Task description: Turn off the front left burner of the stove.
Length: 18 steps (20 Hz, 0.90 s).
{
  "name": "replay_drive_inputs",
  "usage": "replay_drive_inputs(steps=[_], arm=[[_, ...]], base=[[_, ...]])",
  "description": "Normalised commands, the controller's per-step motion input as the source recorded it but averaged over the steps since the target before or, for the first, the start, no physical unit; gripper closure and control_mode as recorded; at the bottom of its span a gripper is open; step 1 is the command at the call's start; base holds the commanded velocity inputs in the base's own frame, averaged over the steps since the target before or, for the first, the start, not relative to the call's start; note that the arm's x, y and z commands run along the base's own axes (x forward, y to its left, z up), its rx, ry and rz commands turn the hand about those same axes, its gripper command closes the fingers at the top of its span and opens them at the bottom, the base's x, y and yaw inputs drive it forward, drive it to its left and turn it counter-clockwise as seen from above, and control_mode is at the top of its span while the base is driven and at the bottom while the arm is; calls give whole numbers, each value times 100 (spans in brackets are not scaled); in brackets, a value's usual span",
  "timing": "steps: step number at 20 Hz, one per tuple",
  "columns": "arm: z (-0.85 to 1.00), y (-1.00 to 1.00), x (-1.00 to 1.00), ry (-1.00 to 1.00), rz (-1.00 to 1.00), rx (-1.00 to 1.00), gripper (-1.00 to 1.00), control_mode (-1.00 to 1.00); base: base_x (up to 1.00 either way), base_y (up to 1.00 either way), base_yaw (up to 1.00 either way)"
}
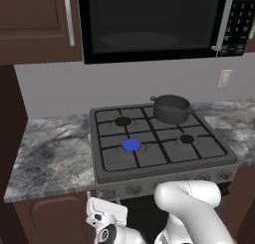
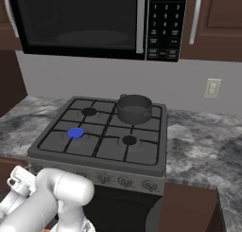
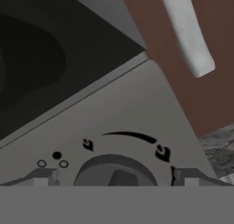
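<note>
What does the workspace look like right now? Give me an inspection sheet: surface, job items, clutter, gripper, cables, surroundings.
Surface: grey marbled counter on both sides of the stove, bare where visible.
Job's things: front left burner shows bright blue; the other visible burner discs are black. Row of knobs on the stove front; one knob sits close between the fingertips in the hand view.
Clutter: dark pot on the back right grate.
Gripper: gripper low at the stove front, a fingertip on either side of the knob; contact cannot be judged.
Cables: nothing seen.
Surroundings: black microwave above, brown cabinets, wall outlet on the grey wall.
</note>
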Motion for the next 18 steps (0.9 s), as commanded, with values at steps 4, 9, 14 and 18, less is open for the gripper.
replay_drive_inputs(steps=[4,9,14,18], arm=[[0,0,-4,0,-8,2,-100,-100],[0,0,-8,0,-6,1,-100,-100],[0,0,-1,-1,-5,0,-100,-100],[0,-1,5,0,-2,0,-100,-100]], base=[[0,0,0],[0,0,0],[0,0,0],[0,0,0]])
